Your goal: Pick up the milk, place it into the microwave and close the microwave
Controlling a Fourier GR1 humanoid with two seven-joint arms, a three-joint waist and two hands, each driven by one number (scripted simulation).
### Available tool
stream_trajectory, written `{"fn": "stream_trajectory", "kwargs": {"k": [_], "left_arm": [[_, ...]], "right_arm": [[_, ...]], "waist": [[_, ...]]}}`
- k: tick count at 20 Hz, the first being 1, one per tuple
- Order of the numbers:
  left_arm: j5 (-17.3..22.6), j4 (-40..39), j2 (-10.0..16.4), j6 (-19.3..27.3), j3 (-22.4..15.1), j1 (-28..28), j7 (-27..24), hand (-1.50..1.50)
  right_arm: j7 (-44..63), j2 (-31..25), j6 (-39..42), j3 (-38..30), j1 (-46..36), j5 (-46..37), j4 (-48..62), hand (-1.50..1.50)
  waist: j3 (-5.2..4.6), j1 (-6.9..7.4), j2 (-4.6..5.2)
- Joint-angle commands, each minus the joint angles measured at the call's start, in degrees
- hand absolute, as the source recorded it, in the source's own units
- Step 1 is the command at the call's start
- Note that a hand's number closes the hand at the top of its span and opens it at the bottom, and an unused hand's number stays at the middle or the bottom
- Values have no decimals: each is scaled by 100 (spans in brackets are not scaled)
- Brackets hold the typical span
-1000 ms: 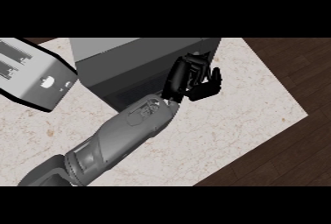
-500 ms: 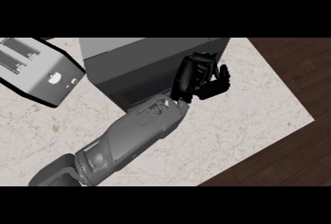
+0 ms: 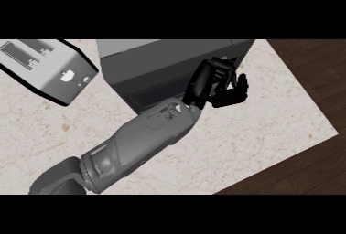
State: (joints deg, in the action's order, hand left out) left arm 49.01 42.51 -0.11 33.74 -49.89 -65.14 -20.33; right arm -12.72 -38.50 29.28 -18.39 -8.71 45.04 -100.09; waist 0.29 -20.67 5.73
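The dark grey microwave [image 3: 169, 57] stands at the top middle of the head view, and its door with the dark window [image 3: 159, 93] looks closed. My left hand [image 3: 218, 84] lies against the microwave's front right corner. Its fingers [image 3: 206, 75] are curled at the door's edge and the thumb points right. The grey forearm [image 3: 142, 137] comes in from the lower left. No milk shows anywhere in view. The right hand is out of view.
A silver toaster [image 3: 47, 68] lies at the upper left on the light marble counter [image 3: 256, 137]. The counter's edge runs diagonally at the right, with dark wooden floor [image 3: 310, 68] beyond it.
My left hand has kept about the same place at the microwave's front right corner. The microwave and toaster sit slightly differently in view.
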Motion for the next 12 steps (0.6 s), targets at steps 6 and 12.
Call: {"fn": "stream_trajectory", "kwargs": {"k": [6, 12], "left_arm": [[302, -982, 566, 131, 336, 336, -105, -150], [482, -999, 615, -60, 239, 379, -183, -150]], "right_arm": [[114, -92, -137, -270, 187, 214, -145, -150], [168, -150, -112, -403, 378, 318, -291, -150]], "waist": [[-43, 440, 6], [-33, 497, -20]]}}
